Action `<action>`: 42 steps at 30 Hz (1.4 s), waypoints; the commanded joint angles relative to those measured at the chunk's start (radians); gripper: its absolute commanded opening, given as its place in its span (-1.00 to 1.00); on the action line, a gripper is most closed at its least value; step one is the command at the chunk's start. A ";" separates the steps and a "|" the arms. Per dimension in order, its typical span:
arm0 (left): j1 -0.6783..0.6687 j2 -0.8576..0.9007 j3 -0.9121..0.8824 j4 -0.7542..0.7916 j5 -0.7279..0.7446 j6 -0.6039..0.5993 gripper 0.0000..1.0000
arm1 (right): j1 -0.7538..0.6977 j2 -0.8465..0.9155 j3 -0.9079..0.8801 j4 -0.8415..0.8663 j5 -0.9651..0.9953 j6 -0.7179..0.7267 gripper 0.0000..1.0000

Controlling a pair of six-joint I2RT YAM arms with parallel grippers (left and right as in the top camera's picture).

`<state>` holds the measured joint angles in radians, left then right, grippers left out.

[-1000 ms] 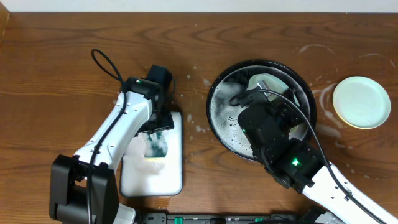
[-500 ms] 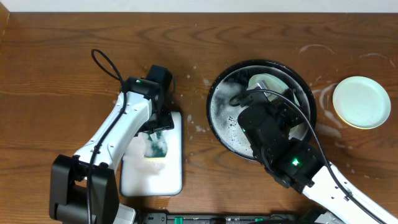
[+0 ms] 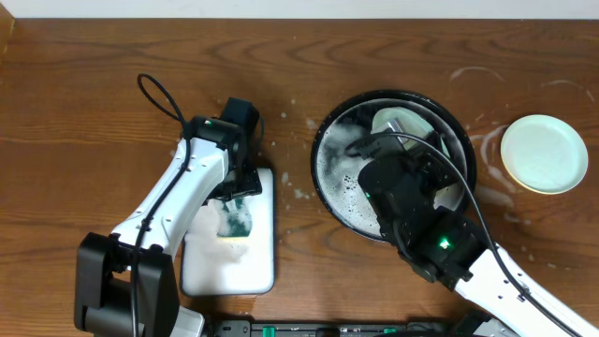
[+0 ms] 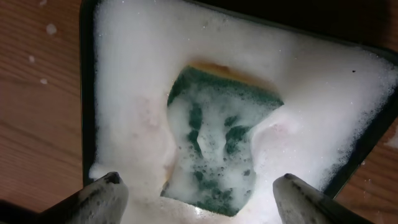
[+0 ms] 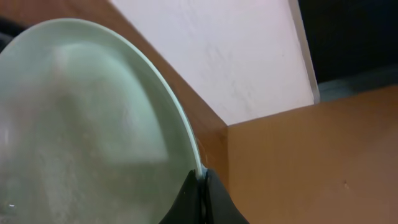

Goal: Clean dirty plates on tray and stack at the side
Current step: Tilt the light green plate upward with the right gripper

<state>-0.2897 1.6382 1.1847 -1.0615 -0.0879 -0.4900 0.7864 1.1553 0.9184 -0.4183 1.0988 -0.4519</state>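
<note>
My right pincer (image 5: 200, 186) pinches a pale green plate (image 5: 93, 124) by its rim; my left pincer (image 4: 199, 193) hangs spread over a soapy sponge (image 4: 217, 143).

In the right wrist view my fingertips are pressed together on the plate's edge, low in the frame. From overhead that plate shows in the upper part of the black tray (image 3: 318, 187), right of centre, with foam beside it. A second plate (image 3: 544, 153) lies on the wood (image 3: 94, 94) at the far right, apart from the tray. My left fingers stand wide apart above the green sponge, which lies in foam in the dark-rimmed dish (image 3: 229, 271), lower left of centre.
</note>
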 commanded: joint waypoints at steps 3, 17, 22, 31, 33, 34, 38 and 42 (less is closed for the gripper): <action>0.003 -0.005 -0.001 -0.002 -0.005 0.007 0.62 | 0.013 0.008 0.016 0.039 0.085 0.042 -0.98; 0.003 -0.005 -0.001 -0.002 -0.005 0.007 0.63 | -0.052 0.017 0.016 0.003 0.048 0.096 -0.98; 0.003 -0.005 -0.001 -0.002 -0.005 0.007 0.62 | -0.058 0.022 0.016 -0.011 0.000 0.049 -0.98; 0.003 -0.005 -0.001 -0.002 -0.005 0.007 0.63 | -0.060 0.023 0.016 -0.017 -0.043 0.108 -0.98; 0.003 -0.005 -0.001 -0.002 -0.005 0.007 0.63 | -0.060 0.023 0.016 -0.016 -0.042 0.107 -0.98; 0.003 -0.005 -0.001 -0.002 -0.005 0.007 0.63 | -0.060 0.023 0.016 -0.017 -0.042 0.107 -0.98; 0.003 -0.005 -0.001 -0.002 -0.005 0.007 0.63 | -0.060 0.023 0.016 -0.019 -0.042 0.107 -0.98; 0.003 -0.005 -0.001 -0.002 -0.005 0.007 0.63 | -0.060 0.023 0.016 -0.019 -0.042 0.107 -0.98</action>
<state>-0.2897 1.6382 1.1847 -1.0615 -0.0875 -0.4900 0.7277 1.1755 0.9195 -0.4374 1.0470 -0.3656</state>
